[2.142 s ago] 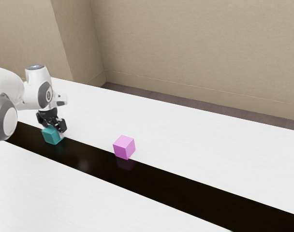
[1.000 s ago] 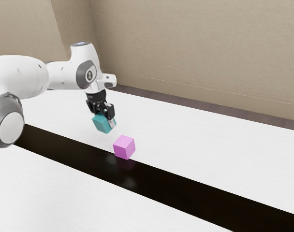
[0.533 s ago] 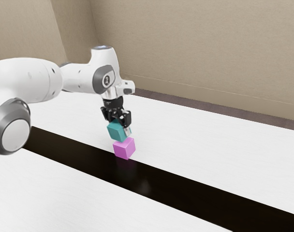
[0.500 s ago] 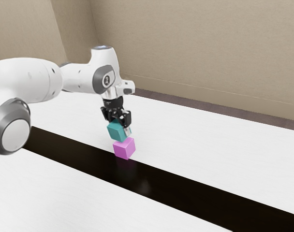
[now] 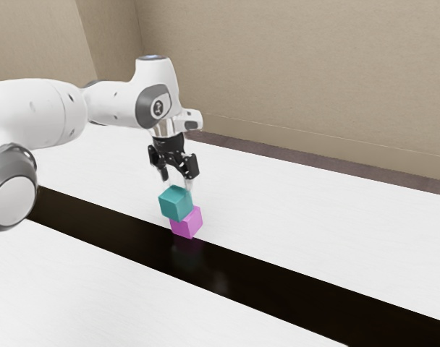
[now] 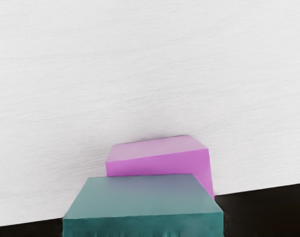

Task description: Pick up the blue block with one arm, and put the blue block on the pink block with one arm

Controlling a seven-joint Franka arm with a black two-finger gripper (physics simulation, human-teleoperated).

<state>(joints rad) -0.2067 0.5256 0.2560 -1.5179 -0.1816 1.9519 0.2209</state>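
Blue block [image 5: 175, 203] is down on the pink block [image 5: 189, 223], and it sits off-centre. In the exterior view it is shoved toward nine o'clock of the pink one, with one side overhanging. Most of the pink top is covered, and only its side faces toward three and six o'clock show. How much of the two surfaces actually meet is hard to make out.

The jaws hang at twelve o'clock of the blue block, spread apart and clear of it, gripping nothing. The arm [image 5: 75, 119] comes in from nine o'clock, and its big rear joints are cut off by the frame edge.

From the wrist camera the blue block [image 6: 142, 205] lies right under the hand, its near part cut off by the frame. The pink block [image 6: 157, 158] pokes out beyond it, partly hidden behind the blue top.

Now the edges. The stack stands right where the black strip [image 5: 292, 293] meets the white worktop [image 5: 314, 210]. That strip runs across the exterior view from nine o'clock down to five o'clock. The wrist view shows the same border, with the black strip [image 6: 261, 212] on either side of the blue block and the white worktop [image 6: 140, 74] beyond the pink one. A broad white surface stretches from the stack toward twelve and three o'clock, up to the worktop's far edge below the wall [image 5: 314, 65].
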